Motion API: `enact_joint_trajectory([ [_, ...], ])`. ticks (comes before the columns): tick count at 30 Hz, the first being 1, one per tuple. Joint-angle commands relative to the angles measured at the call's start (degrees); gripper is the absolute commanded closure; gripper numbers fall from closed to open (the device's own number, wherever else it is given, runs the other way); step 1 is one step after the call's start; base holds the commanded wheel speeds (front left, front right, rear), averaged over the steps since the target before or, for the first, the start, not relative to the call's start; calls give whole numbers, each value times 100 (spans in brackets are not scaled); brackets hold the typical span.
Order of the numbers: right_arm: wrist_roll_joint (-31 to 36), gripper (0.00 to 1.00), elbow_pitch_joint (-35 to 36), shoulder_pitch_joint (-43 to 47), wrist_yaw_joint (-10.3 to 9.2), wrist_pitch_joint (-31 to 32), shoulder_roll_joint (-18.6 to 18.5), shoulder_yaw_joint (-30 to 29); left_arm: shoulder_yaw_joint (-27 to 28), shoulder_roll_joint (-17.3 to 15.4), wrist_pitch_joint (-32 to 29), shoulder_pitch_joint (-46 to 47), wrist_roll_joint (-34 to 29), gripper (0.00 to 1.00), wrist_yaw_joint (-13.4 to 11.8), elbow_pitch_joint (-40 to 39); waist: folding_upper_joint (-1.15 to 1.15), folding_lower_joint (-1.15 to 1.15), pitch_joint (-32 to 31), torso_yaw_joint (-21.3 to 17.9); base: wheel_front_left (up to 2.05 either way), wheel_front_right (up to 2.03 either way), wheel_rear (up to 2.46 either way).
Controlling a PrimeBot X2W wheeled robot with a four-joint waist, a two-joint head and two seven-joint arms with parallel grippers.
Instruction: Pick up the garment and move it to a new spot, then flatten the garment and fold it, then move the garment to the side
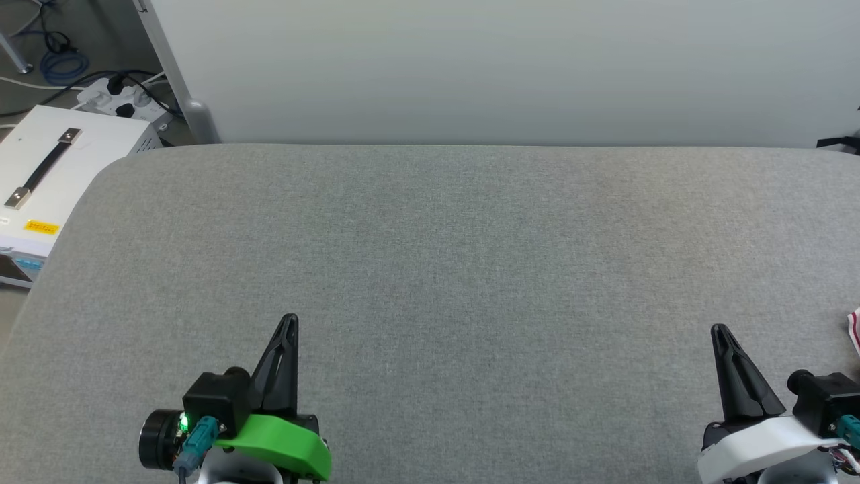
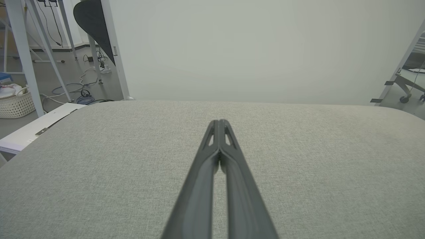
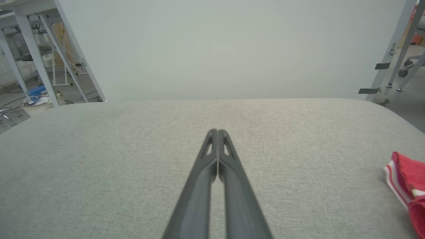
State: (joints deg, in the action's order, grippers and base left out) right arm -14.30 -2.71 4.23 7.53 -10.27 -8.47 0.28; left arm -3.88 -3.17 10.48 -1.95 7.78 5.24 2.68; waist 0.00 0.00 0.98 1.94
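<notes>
A wide worktop (image 1: 470, 255) covered with grey fabric lies before the robot, and a plain pale panel (image 1: 504, 67) stands behind its far edge. To the left of the worktop sits a white box (image 1: 60, 168) with a black handle on top. The left pincer (image 1: 289, 321) and the right pincer (image 1: 720, 331) are over the near part of the worktop, well apart, each with its jaws pressed together and holding nothing. The garment (image 3: 406, 182), red with white-and-red striped trim, lies on the worktop at its right edge, to the right of the right pincer and not touching it.
</notes>
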Motion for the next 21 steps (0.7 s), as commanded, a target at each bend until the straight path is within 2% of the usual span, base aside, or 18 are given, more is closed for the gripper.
enact_joint_trajectory([
  [1, 86, 100, 34, -106, -1, 29, 27, -7, 21, 9, -35, 54, -73, 100, -50, -33, 0, 0, -2, -3, 0, 0, 0],
  [21, 390, 100, 88, -178, -2, 255, 147, -12, 104, 13, -264, 86, -233, 100, -157, -86, 0, 0, -23, -46, 0, 0, 0],
])
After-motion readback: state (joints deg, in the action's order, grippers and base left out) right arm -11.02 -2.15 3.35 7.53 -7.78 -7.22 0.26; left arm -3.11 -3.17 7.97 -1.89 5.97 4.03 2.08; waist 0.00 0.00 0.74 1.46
